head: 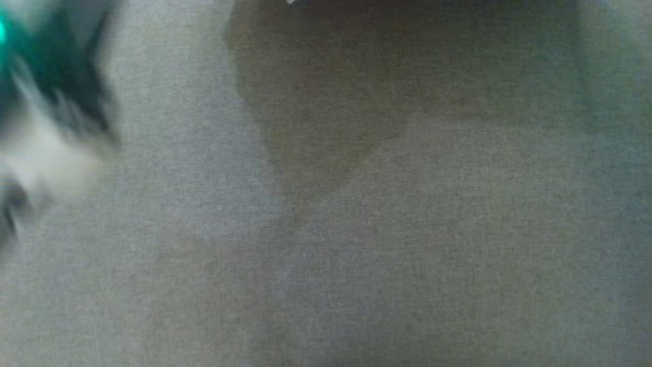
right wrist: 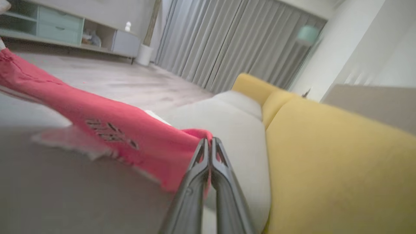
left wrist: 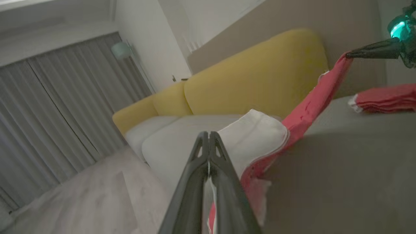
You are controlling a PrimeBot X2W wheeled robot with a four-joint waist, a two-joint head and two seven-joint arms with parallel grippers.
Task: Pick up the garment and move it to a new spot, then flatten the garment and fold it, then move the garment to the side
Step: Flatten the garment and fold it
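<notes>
Above the grey table (left wrist: 341, 169) edge, we see the red garment (left wrist: 302, 110) stretched in the air between both grippers, its middle sagging toward the table top. In the left wrist view, the left gripper (left wrist: 208, 136) has its fingers pressed together on a corner where the white inner side of the garment shows, with cloth hanging down between and below the fingers. The right gripper (left wrist: 349, 55) is at the upper right of that view, fingers clamped on the far red end. Its own wrist view shows the same pinch, fingers together on a red fold, and dark lettering on the cloth running off to the left. A folded red stack (left wrist: 386, 97) lies on the table, apart from the held garment. A yellow sofa (left wrist: 260, 74) with pale seat cushions stands behind, with grey curtains (left wrist: 58, 107) further off. The head view is blurred: we see grey table cloth and a smeared left arm (head: 46, 127) with a teal light.
</notes>
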